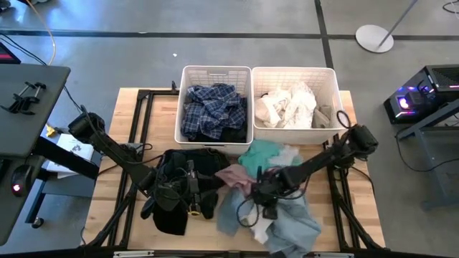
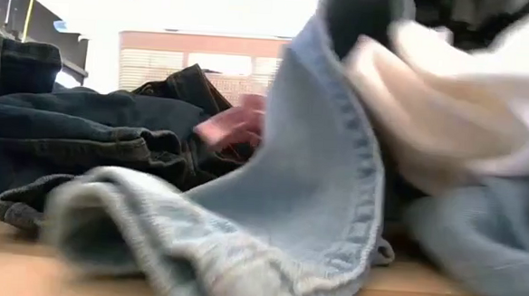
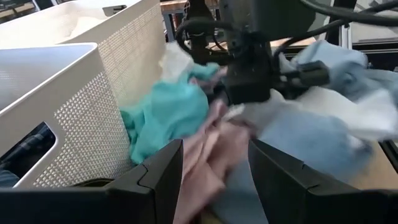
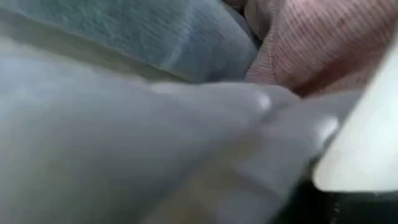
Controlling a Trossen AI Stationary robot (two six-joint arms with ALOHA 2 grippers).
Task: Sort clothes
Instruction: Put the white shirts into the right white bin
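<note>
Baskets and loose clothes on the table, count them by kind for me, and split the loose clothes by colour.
White slatted baskets: 2, left basket and right basket
Black garment: 1
Teal garment: 1
Pink garment: 1
Pale blue denim: 1
White fabric: at least 1
Total: at least 7; any further pieces buried in the pile cannot be told apart.

Two dark fingers of the left gripper (image 3: 214,180) stand apart in the foreground, with a soft pink garment (image 3: 208,155) lying between them. Beside the pink fabric bunches a teal garment (image 3: 168,112), pressed against the wall of a white slatted plastic basket (image 3: 93,118). Through the basket's handle slot, a bit of navy plaid cloth (image 3: 28,146) shows. Farther off, the other arm's dark gripper (image 3: 249,87) reaches down into a heap of white fabric (image 3: 323,106) and pale blue denim (image 3: 305,137), its fingertips hidden among the folds.
</note>
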